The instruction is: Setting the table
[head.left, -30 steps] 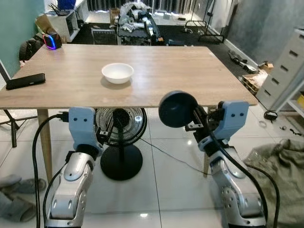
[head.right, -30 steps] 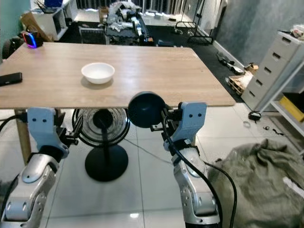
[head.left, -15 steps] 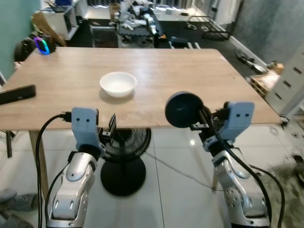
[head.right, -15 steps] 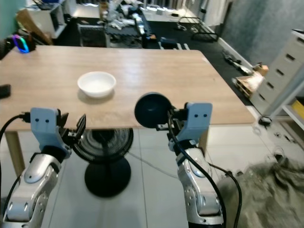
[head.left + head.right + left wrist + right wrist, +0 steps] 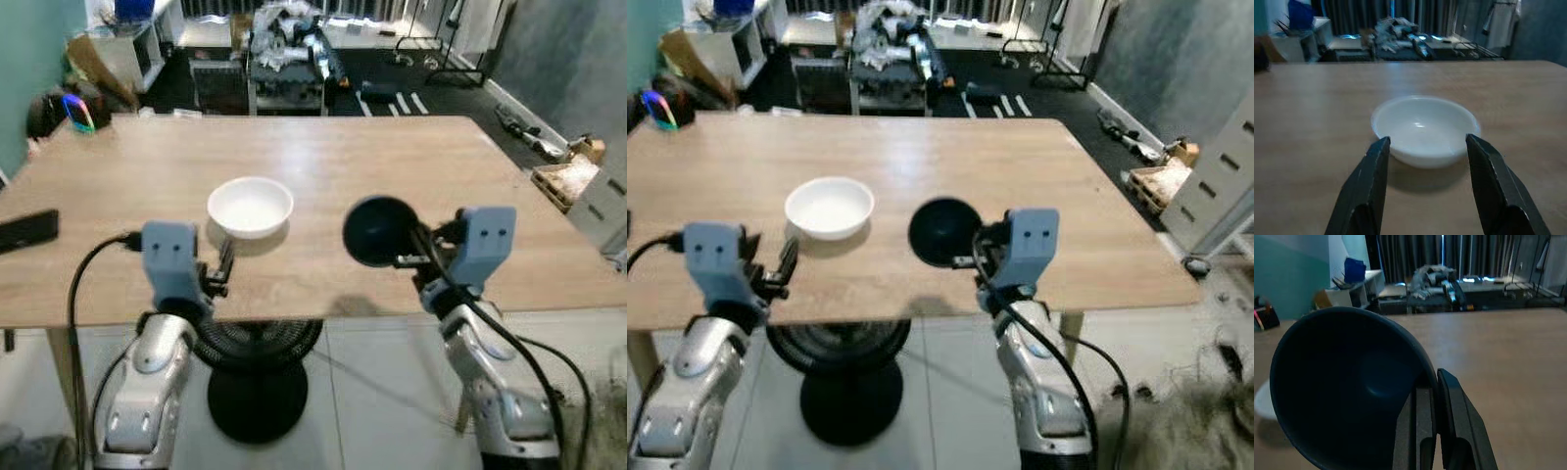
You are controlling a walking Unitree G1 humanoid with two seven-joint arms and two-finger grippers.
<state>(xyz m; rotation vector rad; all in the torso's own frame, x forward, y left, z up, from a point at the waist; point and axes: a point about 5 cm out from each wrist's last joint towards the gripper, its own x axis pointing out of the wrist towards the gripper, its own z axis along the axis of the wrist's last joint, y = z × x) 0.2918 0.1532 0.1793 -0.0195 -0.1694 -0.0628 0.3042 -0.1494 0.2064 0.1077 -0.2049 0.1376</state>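
A white bowl (image 5: 250, 206) sits upright on the wooden table (image 5: 323, 157), near its front middle. My left gripper (image 5: 224, 264) hovers open at the table's near edge, just short of that bowl; in the left wrist view its black fingers (image 5: 1369, 186) stand either side of the white bowl (image 5: 1424, 129) without touching it. My right gripper (image 5: 417, 249) is shut on the rim of a dark bowl (image 5: 378, 231), held tilted on its side above the tabletop to the right of the white bowl. The right wrist view looks into the dark bowl (image 5: 1347, 382).
A black phone (image 5: 27, 230) lies at the table's left edge, and a device with a glowing ring (image 5: 76, 110) stands at the far left corner. A black fan (image 5: 257, 392) stands under the table. Clutter (image 5: 289, 44) lies beyond the far edge; grey drawers (image 5: 1227, 166) are at the right.
The view has closed in on the table. Both grippers, short of the table's edge before, have now reached it, and the dark bowl sits over the wood.
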